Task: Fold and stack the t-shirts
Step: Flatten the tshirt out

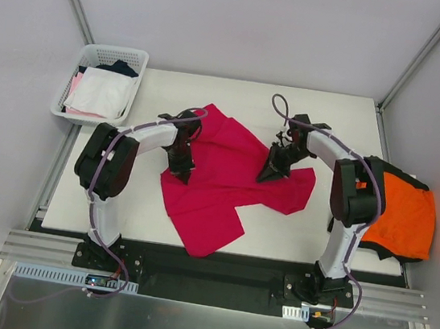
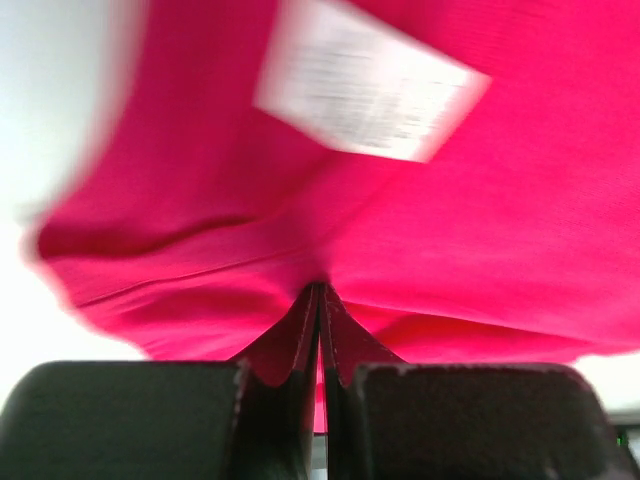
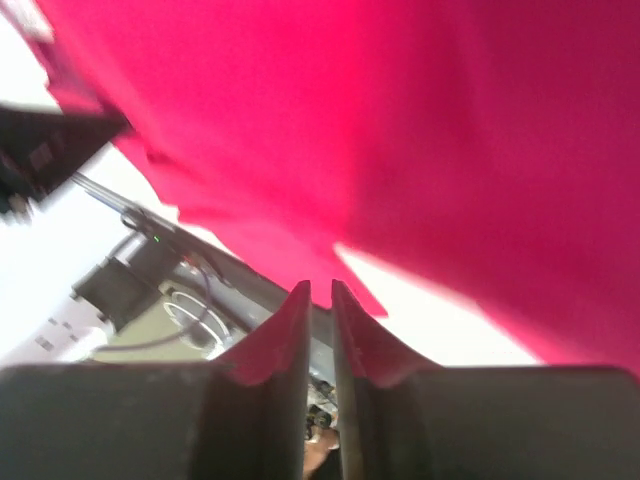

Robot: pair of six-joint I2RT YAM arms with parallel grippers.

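your left gripper (image 1: 180, 172) is pinched tight on a fold of the crimson t-shirt (image 1: 224, 193). that shirt lies rumpled in the middle of the worktop (image 1: 332, 114), and its white label (image 2: 370, 85) sits just beyond the grip. your right gripper (image 1: 272, 171) is just above the shirt's right side, jaws only a sliver apart with nothing visible between them. the orange t-shirt (image 1: 404, 217) lies on the black one (image 1: 379, 250), draped over the worktop's right edge.

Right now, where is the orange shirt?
In the top view, the orange shirt lies at the table's right edge, on top of a black shirt, just right of the right arm.
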